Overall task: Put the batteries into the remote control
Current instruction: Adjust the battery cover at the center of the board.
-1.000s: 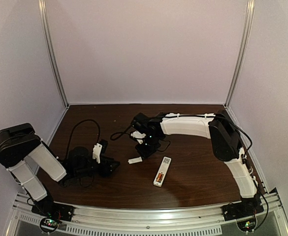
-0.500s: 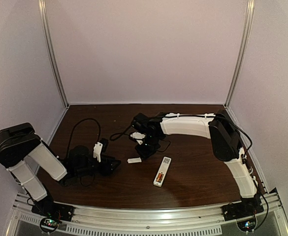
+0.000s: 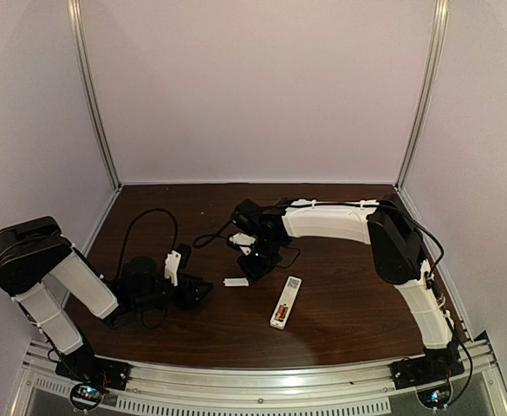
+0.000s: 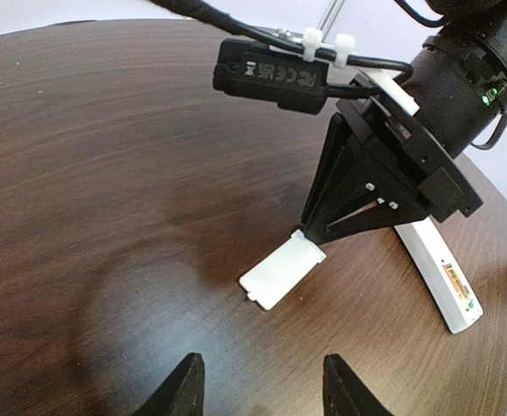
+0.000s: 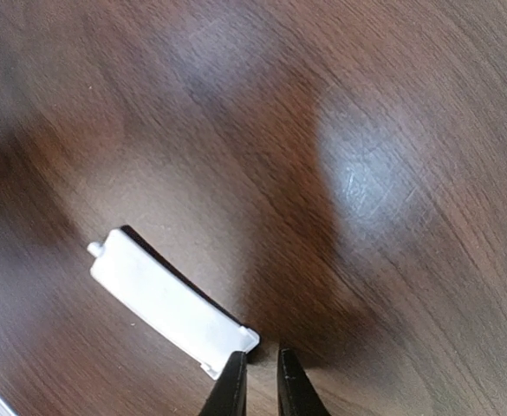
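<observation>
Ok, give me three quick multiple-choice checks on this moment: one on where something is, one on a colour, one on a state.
1. Where is the loose white cover relative to the remote?
A) clipped onto it
B) flat on the table, apart from it
C) lying across it

2. What colour is the table?
A) dark brown
B) white
C) green

3. The left hand is:
A) shut on the cover
B) shut on the remote
C) open and empty

Answers:
1 B: bare wood shows between cover and remote.
2 A: dark wood grain shows in every view.
3 C: its fingers stand wide apart with nothing between them.
</observation>
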You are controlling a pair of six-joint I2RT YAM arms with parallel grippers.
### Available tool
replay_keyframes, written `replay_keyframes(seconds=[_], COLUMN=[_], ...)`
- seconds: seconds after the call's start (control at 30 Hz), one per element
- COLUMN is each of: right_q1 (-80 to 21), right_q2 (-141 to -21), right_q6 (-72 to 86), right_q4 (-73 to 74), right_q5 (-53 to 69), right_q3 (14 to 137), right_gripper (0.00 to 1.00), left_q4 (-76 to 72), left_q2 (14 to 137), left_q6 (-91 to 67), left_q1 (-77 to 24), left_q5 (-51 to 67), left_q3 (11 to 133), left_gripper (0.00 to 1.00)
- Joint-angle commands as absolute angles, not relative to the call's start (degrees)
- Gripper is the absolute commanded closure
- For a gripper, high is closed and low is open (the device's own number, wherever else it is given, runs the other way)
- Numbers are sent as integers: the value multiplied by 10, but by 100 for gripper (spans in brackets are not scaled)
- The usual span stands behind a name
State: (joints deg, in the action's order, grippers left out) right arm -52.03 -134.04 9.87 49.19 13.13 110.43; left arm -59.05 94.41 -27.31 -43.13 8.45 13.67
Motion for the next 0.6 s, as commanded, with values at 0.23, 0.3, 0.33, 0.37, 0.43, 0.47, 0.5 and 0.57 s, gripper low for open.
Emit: replay_keyframes(seconds=[0.23,0.3,0.33,0.37,0.43,0.47,0.5,0.57], right_q1=[-523,-524,-524,-523,-518,-513,-507,-495], right_q2=[-1368,-1368,-1366,-1363,-1355,-1350,-1345,-1336], right_q6=[103,103,104,105,108,110,112,115], right_q4=[497,500,499,498,492,485,482,477], right_q5=[86,88,93,98,125,138,143,155], right_q3=[1114,1114,1114,1114,1110,1104,1099,1087], right_gripper=[86,86,86,85,83,83,82,82], left_q4=[-578,-578,-586,-595,-596,-597,-597,-597], left_q2=[961,964,965,966,969,969,969,969], left_q6=[-259,-264,-269,-272,-273,-274,-273,-272], left_q1=[-435,-436,-436,-436,-436,-436,-436,-435], left_q5=[88,87,86,87,89,91,91,91], left_q3=[162,162,159,157,157,157,157,157], left_gripper=[53,53,53,53,53,53,53,53])
